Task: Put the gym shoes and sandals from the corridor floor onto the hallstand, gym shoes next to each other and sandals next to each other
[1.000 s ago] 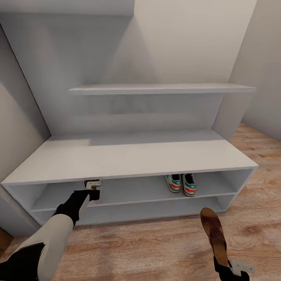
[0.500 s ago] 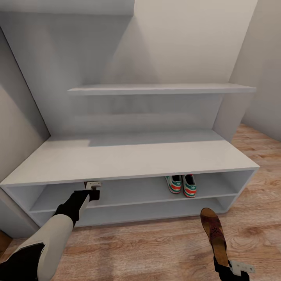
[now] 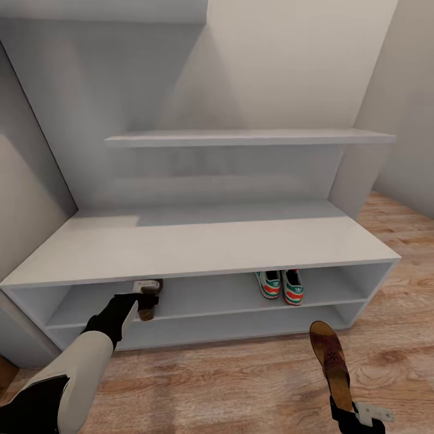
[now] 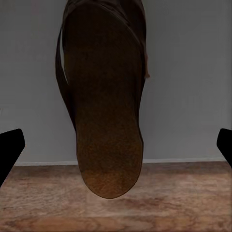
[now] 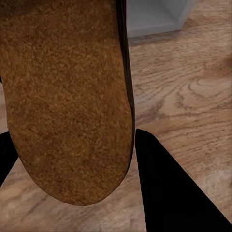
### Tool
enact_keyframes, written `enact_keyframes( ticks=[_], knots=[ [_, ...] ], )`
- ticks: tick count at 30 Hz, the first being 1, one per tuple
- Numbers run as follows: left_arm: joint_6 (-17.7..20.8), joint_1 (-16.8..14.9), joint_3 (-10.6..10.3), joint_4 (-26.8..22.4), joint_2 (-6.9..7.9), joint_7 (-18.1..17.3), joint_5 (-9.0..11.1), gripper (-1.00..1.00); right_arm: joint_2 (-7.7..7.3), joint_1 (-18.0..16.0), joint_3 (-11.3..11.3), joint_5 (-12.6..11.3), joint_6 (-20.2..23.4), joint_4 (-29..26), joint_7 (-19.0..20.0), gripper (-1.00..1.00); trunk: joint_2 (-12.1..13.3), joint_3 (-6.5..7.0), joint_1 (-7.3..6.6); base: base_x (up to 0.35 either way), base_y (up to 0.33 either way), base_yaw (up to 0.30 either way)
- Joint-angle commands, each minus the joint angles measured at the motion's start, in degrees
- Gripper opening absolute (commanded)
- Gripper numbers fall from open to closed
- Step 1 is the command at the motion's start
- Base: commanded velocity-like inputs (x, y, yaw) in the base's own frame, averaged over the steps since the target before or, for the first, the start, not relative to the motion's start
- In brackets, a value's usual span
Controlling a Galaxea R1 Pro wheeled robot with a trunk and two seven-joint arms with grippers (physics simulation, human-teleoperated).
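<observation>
Up at the top shelf row of the hallstand (image 3: pixel 199 247), on its left side: the left gripper (image 3: pixel 144 289). Spread wide open, with black fingers (image 4: pixel 9 150) far apart and touching nothing. Lying just in front of it, the first sandal (image 4: pixel 106 111), dark and hard to see under the bench top. Heel end poking out past the shelf edge; toe end lost in shadow.

Down low over the wood floor (image 3: pixel 241 380): the right gripper (image 3: pixel 345 410), partly cut off by the picture's edge. Closed tight on the heel of the second sandal (image 3: pixel 328 358), one black finger (image 5: pixel 164 183) pressed against its side. Toe pointing at the hallstand, not on it.

On the right of the same top row: the two gym shoes (image 3: pixel 280 284), side by side and touching. Fronts hidden under the bench top.
</observation>
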Motion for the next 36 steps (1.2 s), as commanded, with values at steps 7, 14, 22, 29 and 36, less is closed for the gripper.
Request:
enact_keyframes(
  ticks=[7,14,22,29,36],
  knots=[
    [0.2,0.1,0.3,-0.1,-0.04,-0.2,-0.4,1.0,0.0,0.0,0.2,-0.7,-0.1,0.0,0.2,-1.0,0.0,-0.05,-0.01,-0.115,0.0,0.0],
    [0.2,0.1,0.3,-0.1,-0.04,-0.3,-0.4,1.0,0.0,0.0,0.2,-0.7,-0.1,0.1,0.2,-1.0,0.0,-0.05,-0.01,-0.306,0.0,0.0],
    [-0.3,0.2,0.3,-0.1,-0.04,-0.4,-0.3,1.0,0.0,0.0,0.2,-0.7,-0.1,0.1,0.2,-1.0,0.0,-0.05,-0.01,-0.334,0.0,0.0],
    [-8.2,3.2,0.8,0.1,0.19,-0.8,0.1,1.0,0.0,0.0,0.2,-0.7,-0.1,0.0,0.2,-1.0,0.0,-0.05,-0.01,-0.335,0.0,0.0],
    [-20.8,15.5,2.1,0.1,2.17,-3.4,2.2,1.0,0.0,0.0,0.2,-0.7,-0.1,0.0,0.3,-1.0,0.0,-0.05,-0.01,-0.301,0.0,0.0]
  ],
)
